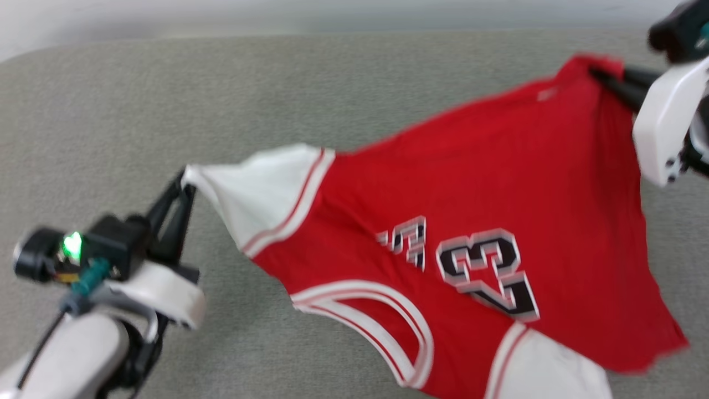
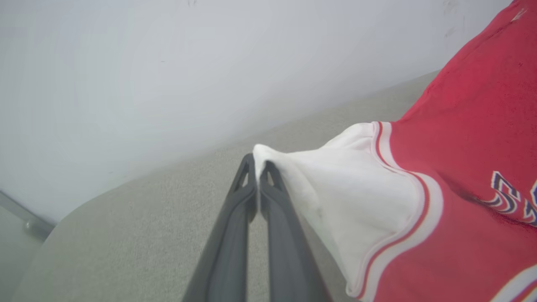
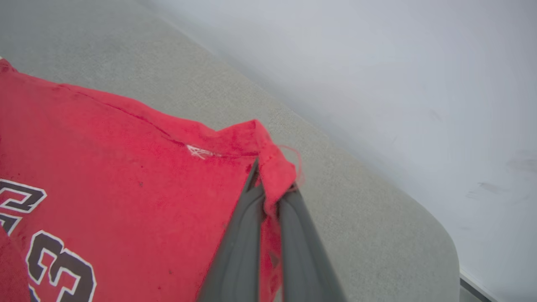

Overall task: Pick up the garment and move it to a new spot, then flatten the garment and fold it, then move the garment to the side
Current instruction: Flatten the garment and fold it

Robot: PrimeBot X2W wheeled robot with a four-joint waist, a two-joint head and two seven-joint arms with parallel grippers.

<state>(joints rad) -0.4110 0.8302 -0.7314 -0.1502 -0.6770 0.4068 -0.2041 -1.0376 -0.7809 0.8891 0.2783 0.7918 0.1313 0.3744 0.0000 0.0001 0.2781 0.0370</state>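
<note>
The garment [image 1: 471, 210] is a red jersey with white sleeves and a black number, stretched between my two grippers above a grey-green tabletop. My left gripper [image 1: 185, 185] is shut on the tip of one white sleeve [image 2: 335, 188]; in the left wrist view the left gripper [image 2: 256, 161] has its fingers pressed together on the cloth. My right gripper [image 1: 601, 75] is shut on a red hem corner at the far right. In the right wrist view the right gripper [image 3: 270, 184] pinches that corner [image 3: 272, 163] of the garment [image 3: 105, 176]. The lower part of the garment hangs off the bottom of the head view.
The grey-green table [image 1: 166, 100] has a rounded far-left corner and ends at a pale wall [image 1: 277, 14] behind it. In the right wrist view the table's rounded corner [image 3: 436, 235] lies just past the held hem.
</note>
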